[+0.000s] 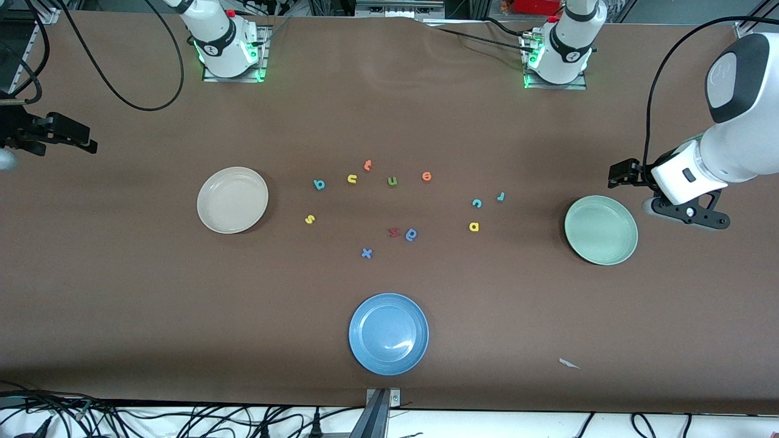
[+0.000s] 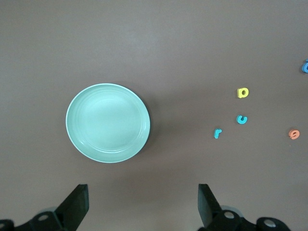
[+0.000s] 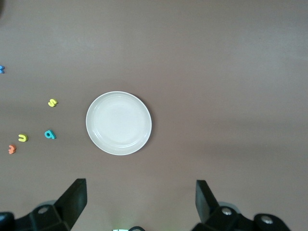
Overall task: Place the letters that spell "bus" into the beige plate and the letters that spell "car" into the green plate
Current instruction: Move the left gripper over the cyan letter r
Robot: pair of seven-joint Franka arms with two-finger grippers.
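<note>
The teal "b", the yellow-orange "u" and the yellow "s" lay loose on the brown table, between the two grippers and toward the right arm's end, with the beige plate between them and the right gripper; nothing lay in that plate. The right gripper hung at the right arm's end of the table with its fingers spread and nothing between them, well apart from the plate. The teal "c", the teal-blue "r" and the yellow "a" lay close together, toward the left arm's end, with the green plate, also bare, between them and the left gripper. The left gripper hung just beside the green plate's rim, its fingers spread wide and holding nothing. Between the two sets of letters, well apart from both grippers, lay an orange letter, a green u-shaped letter, an orange round letter, a red letter touching or just beside a blue a-shaped letter, and a blue "x". A blue plate sat nearer to the front camera than all the letters, midway between the grippers, and a small white scrap lay toward the left arm's end.
</note>
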